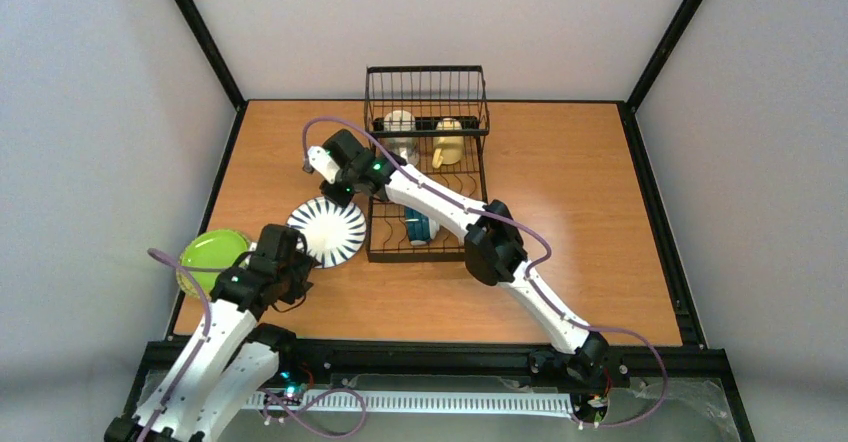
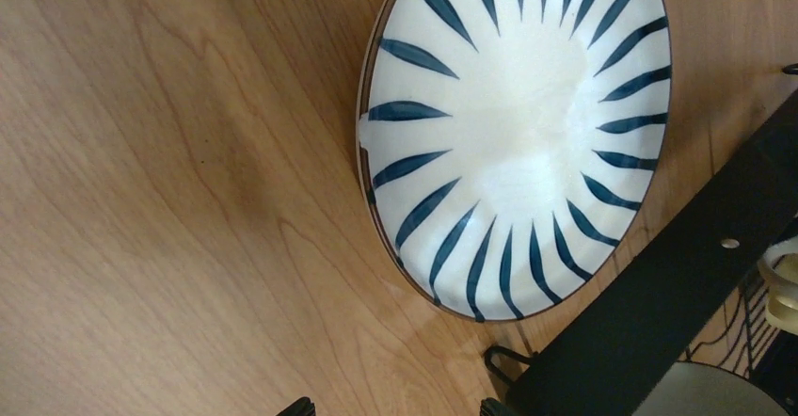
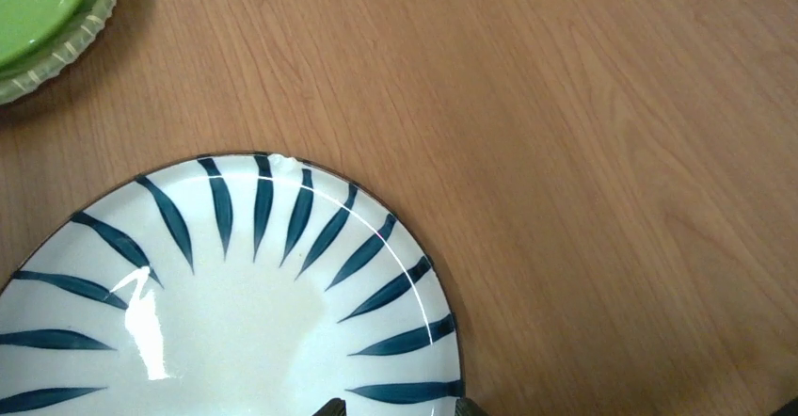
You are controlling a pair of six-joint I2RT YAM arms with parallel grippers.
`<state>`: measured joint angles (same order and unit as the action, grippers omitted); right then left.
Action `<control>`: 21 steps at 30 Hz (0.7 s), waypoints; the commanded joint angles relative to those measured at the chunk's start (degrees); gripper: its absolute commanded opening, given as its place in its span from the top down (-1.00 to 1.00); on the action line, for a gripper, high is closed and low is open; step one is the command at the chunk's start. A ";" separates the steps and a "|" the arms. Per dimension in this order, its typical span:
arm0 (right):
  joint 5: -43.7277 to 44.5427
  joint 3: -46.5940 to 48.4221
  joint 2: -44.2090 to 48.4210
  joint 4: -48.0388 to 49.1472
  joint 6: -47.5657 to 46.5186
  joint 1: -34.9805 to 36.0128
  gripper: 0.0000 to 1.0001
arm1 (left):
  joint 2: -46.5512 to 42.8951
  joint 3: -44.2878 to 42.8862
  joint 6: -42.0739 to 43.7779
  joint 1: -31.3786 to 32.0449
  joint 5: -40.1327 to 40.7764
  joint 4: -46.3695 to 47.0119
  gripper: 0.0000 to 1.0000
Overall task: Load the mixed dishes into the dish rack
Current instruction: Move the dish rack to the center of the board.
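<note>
At the left edge of the desk (image 1: 580, 182), the lime-green plate (image 1: 213, 256) lies stacked on the tan plate (image 3: 71, 44), of which only the ribbed rim shows. Both lie flat on the wood, outside the dish rack (image 1: 372, 237).

Just right of that stack, the left gripper (image 2: 393, 407) hangs low over the desk at the near-left side of the black-and-white striped plate (image 1: 328, 230). Its fingers stand wide apart with bare wood between the tips. They hold nothing.

The striped plate lies flat on the desk, between the green plate and the rack and close to the rack's left wall. A small chip shows on its rim.

The right gripper (image 3: 397, 407) sits at the far side of this plate, its arm reaching across the rack from the right. Its fingers are partly apart, one tip over the plate's inside and the other at its rim. No clamped hold is visible, and whether the tips touch the plate cannot be told.

The rack stands at centre, running from mid-desk to the far edge. The teal-and-white cup (image 1: 420, 228) rests in the plate slots at its near end. The cream mug (image 1: 400, 122) and the yellow mug (image 1: 448, 144) stand side by side at the far end, by the taller basket section (image 1: 425, 90), cream on the left.
</note>
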<state>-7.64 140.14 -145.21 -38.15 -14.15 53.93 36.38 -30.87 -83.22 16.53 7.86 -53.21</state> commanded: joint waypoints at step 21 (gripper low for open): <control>8.57 2.36 -4.60 4.57 3.23 -3.36 -0.26 | 9.01 -2.13 -0.66 0.44 4.02 7.06 -0.99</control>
<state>0.38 140.86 -147.57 -33.76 -12.36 51.94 44.05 -30.98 -83.46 16.53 11.14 -47.66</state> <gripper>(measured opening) 0.631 0.996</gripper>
